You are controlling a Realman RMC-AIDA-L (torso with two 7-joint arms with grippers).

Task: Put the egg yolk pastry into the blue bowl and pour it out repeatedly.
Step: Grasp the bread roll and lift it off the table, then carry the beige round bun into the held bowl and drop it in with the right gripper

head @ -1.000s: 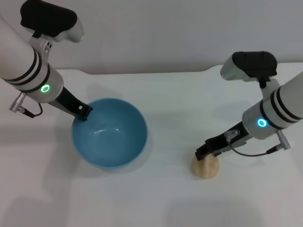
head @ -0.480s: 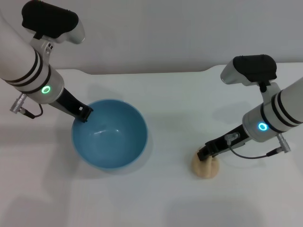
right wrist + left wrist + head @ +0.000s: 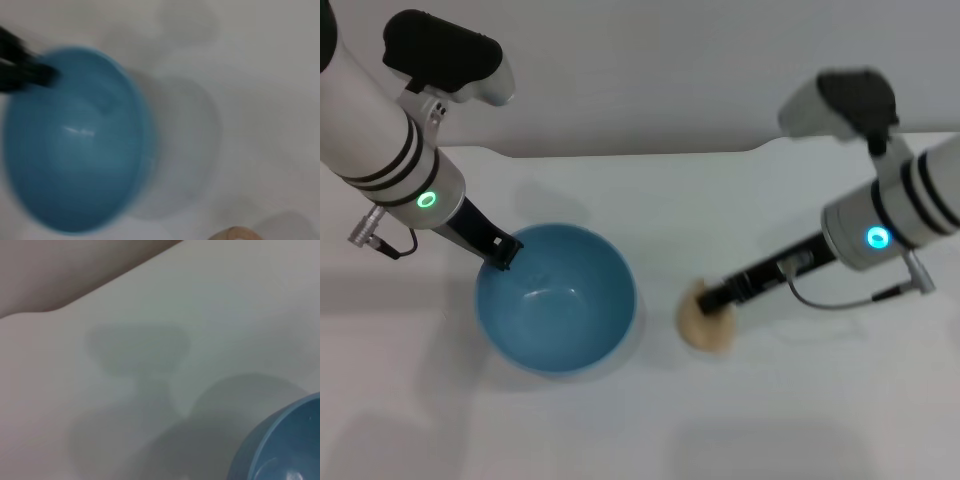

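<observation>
Midway still — small pale beige-tan egg yolk pastry (image 3: 705, 325) pinched in the right gripper (image 3: 715, 301), just beside the glossy round sky-blue bowl (image 3: 556, 298), empty, rim clamped by the left gripper (image 3: 502, 251) — drop-in and pouring not yet done.

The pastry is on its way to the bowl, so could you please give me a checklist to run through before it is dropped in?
1. Right gripper holding the pastry: ok, it sits on top of it in the head view.
2. Pastry over the bowl: not ok, it is beside the bowl's right rim.
3. Bowl upright with mouth open: ok.
4. Bowl inside free of other things: ok.
5. Left gripper on the far-left rim: ok, its fingers are shut.
</observation>
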